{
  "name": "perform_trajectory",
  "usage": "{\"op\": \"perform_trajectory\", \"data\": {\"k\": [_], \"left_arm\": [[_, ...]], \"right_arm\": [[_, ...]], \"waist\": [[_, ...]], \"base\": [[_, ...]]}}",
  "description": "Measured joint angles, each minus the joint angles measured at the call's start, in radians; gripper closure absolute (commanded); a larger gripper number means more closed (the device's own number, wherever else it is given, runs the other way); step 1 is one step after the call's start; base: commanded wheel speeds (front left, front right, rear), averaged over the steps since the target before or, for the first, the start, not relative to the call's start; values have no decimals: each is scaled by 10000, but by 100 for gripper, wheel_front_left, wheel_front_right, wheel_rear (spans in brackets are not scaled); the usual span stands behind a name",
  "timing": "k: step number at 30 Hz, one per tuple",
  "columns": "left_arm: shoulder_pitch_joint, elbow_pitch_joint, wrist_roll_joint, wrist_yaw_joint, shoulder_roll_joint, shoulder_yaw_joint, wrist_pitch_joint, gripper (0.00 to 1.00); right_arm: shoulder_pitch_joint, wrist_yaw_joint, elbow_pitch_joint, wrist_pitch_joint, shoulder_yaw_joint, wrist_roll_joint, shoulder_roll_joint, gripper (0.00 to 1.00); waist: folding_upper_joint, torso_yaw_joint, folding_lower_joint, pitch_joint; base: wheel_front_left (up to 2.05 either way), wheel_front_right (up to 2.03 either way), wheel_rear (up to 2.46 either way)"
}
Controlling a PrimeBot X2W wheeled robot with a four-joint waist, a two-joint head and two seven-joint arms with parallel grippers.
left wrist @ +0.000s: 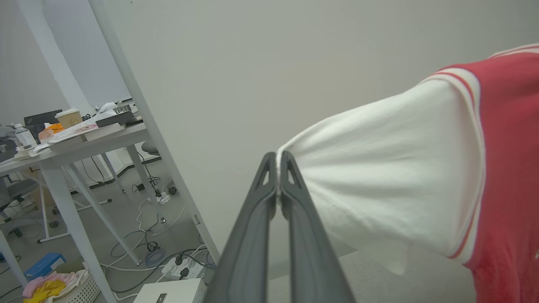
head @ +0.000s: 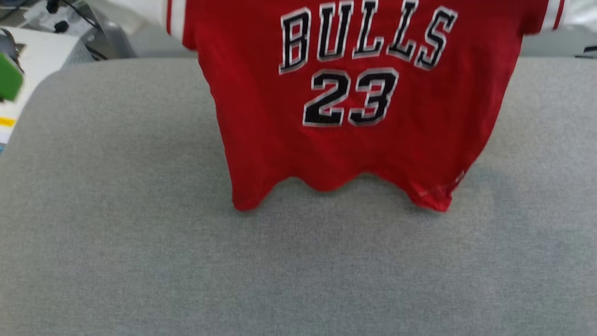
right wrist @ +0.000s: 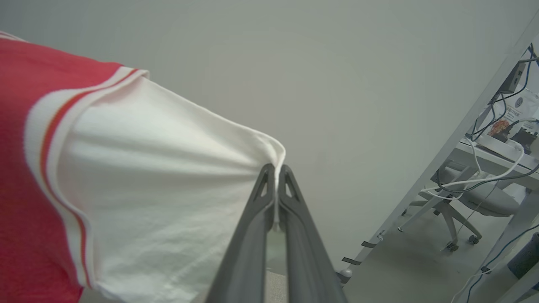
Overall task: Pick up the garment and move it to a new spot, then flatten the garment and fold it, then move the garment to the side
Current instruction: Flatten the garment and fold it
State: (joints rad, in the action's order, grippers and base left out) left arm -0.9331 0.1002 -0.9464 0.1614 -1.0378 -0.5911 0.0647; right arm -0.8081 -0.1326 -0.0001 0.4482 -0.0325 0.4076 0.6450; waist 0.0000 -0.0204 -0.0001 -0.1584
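The garment (head: 354, 102), a red jersey T-shirt lettered "BULLS 23" in black, hangs spread in the air over the grey padded table (head: 140, 233). Its wavy bottom hem dangles just above or at the surface near the table's middle. In the left wrist view my left gripper (left wrist: 278, 166) is shut on the edge of one white sleeve of the garment (left wrist: 391, 176). In the right wrist view my right gripper (right wrist: 276, 176) is shut on the edge of the other white sleeve of the garment (right wrist: 168, 168). Both sleeves are pulled taut outward.
Boxes and cables (head: 56, 28) lie beyond the table's far left corner. A white desk (left wrist: 84, 139) with clutter, floor cables and a basket of clothes (left wrist: 63, 286) stand off to one side. A desk and an office chair (right wrist: 463, 202) stand off to the other side.
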Motion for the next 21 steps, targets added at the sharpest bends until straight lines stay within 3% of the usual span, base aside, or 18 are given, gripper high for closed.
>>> {"op": "perform_trajectory", "data": {"k": [7,13,21], "left_arm": [[-2595,-1432,830,-1014,435,-12,550,100],[-4800,-3129,1239,-1685,1436,-75,773,100],[-7221,-5442,2309,-2025,2721,-46,-740,100]], "right_arm": [[-2532,0,1174,-667,-594,-257,-36,100],[-4737,0,2543,-1515,-792,-639,-382,100],[-7055,0,4245,-2957,-1039,-1534,-702,100]], "waist": [[0,112,0,-1257],[0,209,2,-2462],[0,274,3,-4039]], "base": [[0,0,0],[0,0,0],[0,0,0]]}}
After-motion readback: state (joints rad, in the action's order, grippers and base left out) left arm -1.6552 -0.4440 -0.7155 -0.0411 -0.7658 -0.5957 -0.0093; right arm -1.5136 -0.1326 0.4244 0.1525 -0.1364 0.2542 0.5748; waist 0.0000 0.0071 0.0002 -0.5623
